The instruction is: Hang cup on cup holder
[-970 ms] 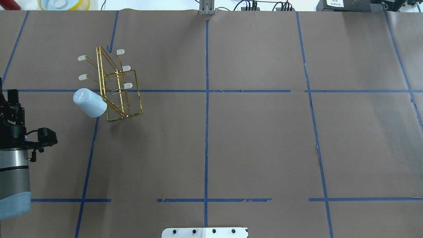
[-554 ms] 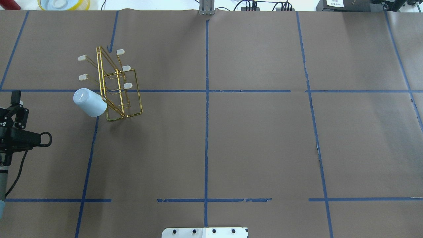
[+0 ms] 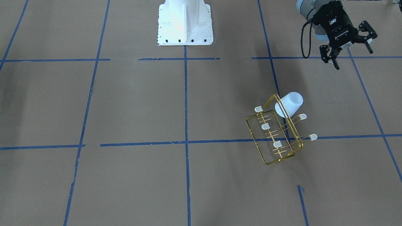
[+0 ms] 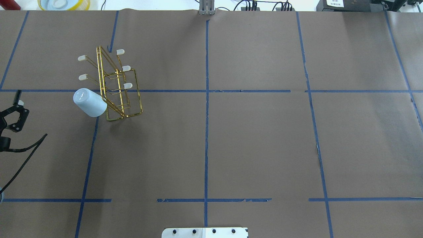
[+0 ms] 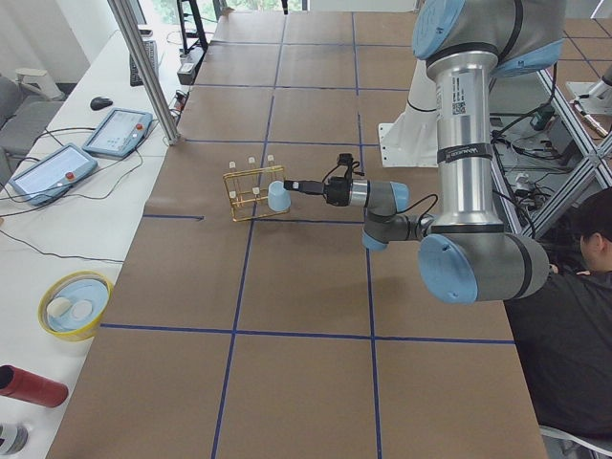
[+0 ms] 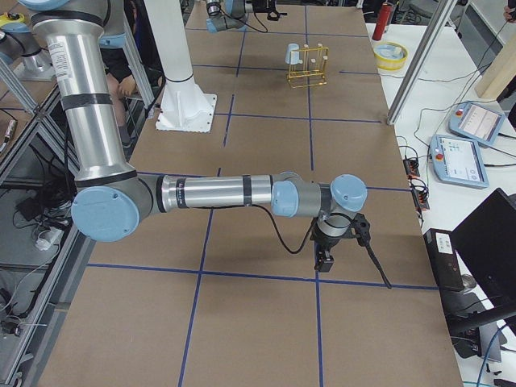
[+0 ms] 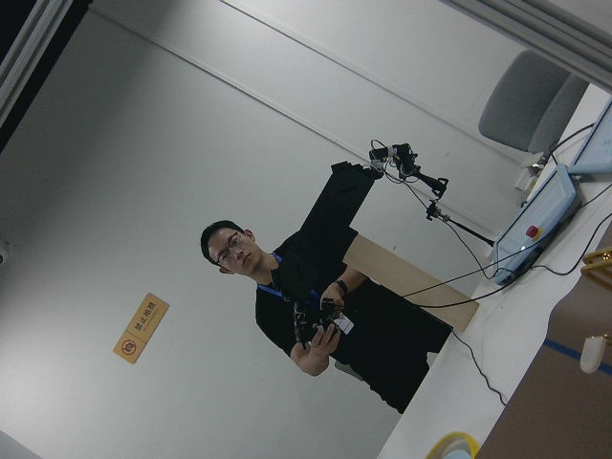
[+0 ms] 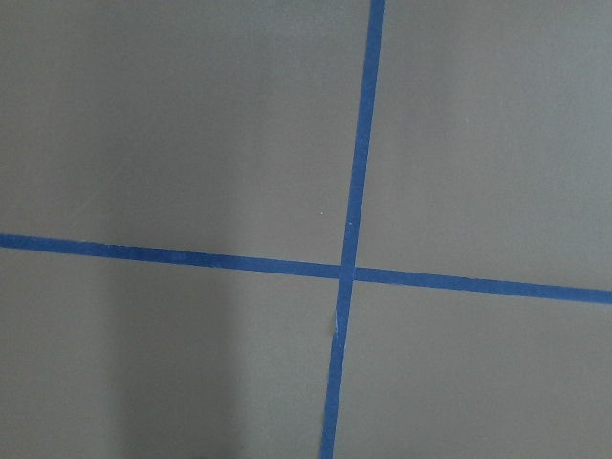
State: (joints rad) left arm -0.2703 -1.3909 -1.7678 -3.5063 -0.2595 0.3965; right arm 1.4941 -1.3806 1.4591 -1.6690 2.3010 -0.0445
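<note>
One table (image 4: 251,138) takes up nearly everything you see, covered in brown paper and marked into squares with blue tape (image 4: 206,132). Next in size are the two arms. The left arm (image 5: 469,143) stands tall at its end of the table, with its forearm stretched low and level over the paper. The right arm (image 6: 210,193) reaches out along the opposite end, far from the work. Between them sits the white base (image 3: 184,22) at the robot's edge of the table.

On the robot's left half you will find the cup holder (image 4: 115,86), a gold wire rack standing upright across one of the tape lines. The cup (image 4: 90,102) is at the end of that rack nearest the robot. It is tilted, with its mouth against the wire frame and its closed bottom pointing up and away from the rack. You cannot see what is inside it, so the pictures do not show whether a prong is carrying it.

The left gripper (image 3: 349,49) is well apart from the cup, over bare paper near the table's left edge. Its two fingers are spread wide and hold nothing. The right gripper (image 6: 325,260) points down well above the paper, and you cannot tell from that side view how its fingers stand. Its own camera shows only paper and a tape crossing.

Five white caps (image 4: 128,85) show on the prong tips, three on one side of the frame and two on the cup's side.
</note>
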